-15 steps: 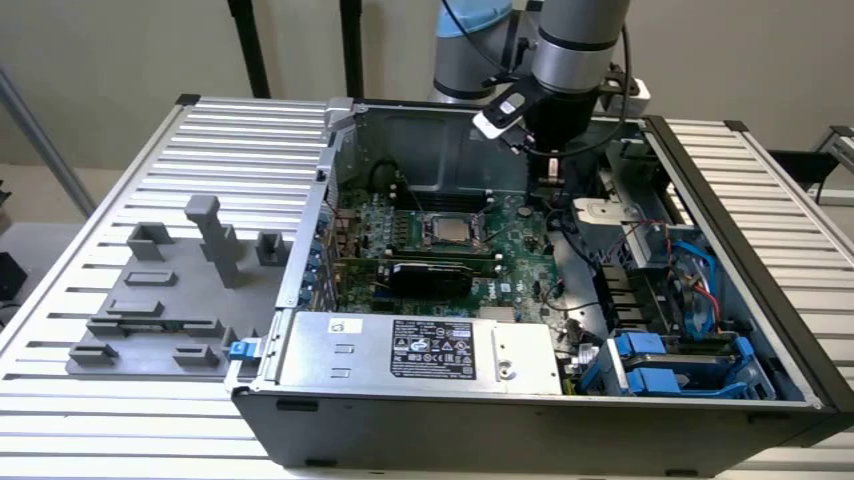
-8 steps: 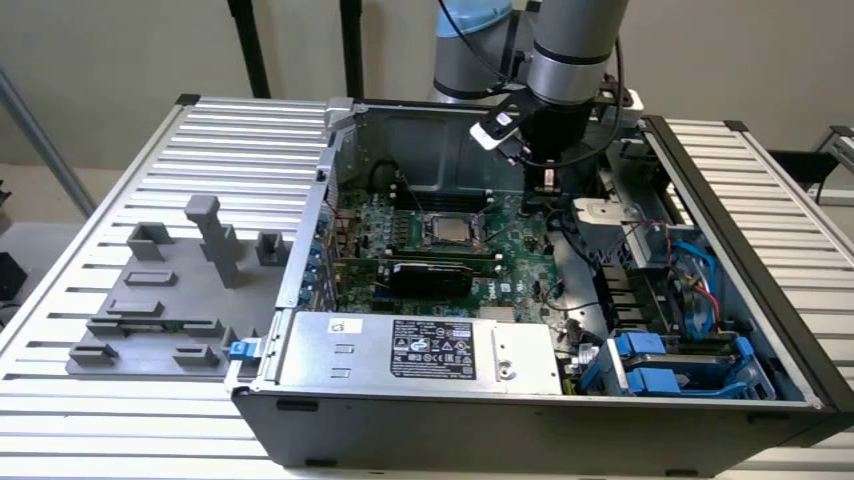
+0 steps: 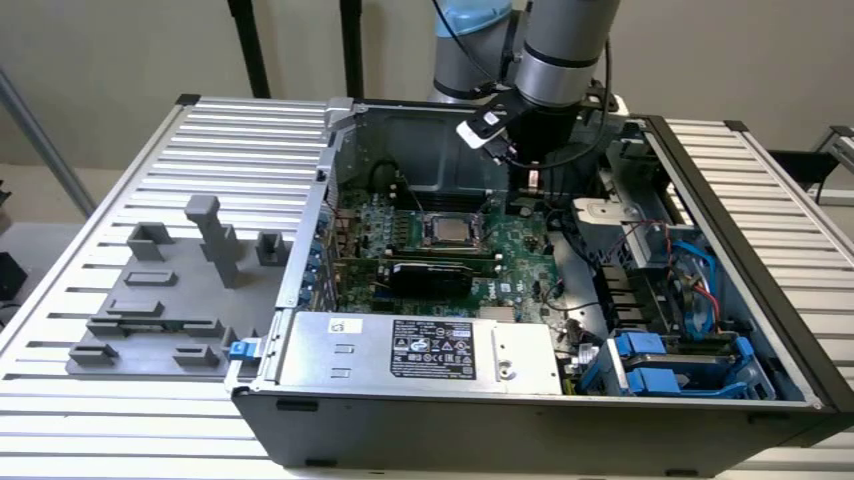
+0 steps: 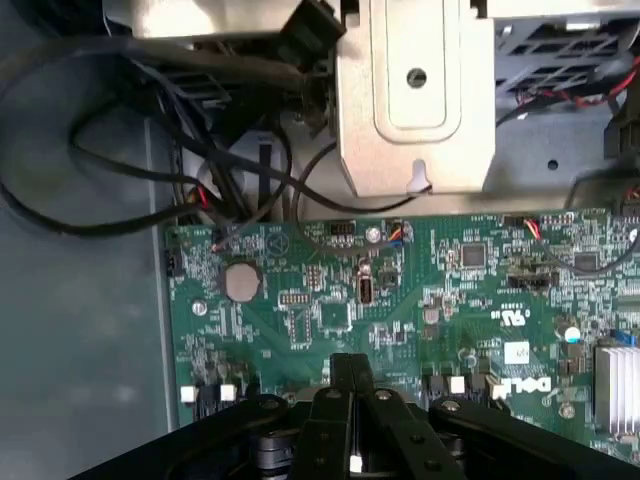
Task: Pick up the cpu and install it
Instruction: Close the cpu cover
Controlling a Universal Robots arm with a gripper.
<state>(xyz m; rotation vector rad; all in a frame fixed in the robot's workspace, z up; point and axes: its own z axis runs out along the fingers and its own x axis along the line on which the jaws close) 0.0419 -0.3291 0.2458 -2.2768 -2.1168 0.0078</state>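
Note:
The cpu (image 3: pixel 451 232), a silver-topped square chip, lies flat in the socket frame in the middle of the green motherboard (image 3: pixel 514 255) inside the open computer case. My gripper (image 3: pixel 530 186) hangs above the board, behind the cpu and toward the exterior view's right, apart from it. In the wrist view the black fingers (image 4: pixel 335 400) of the gripper (image 4: pixel 350 372) are pressed together with nothing visible between them, over the motherboard (image 4: pixel 450 290) near its edge.
Grey fixture blocks (image 3: pixel 174 300) stand on the slatted table at the exterior view's left. A silver power supply (image 3: pixel 414 350) fills the case front, with blue drive bays (image 3: pixel 667 365) beside it. Black cables (image 4: pixel 200 150) and a metal bracket (image 4: pixel 415 100) lie beyond the board edge.

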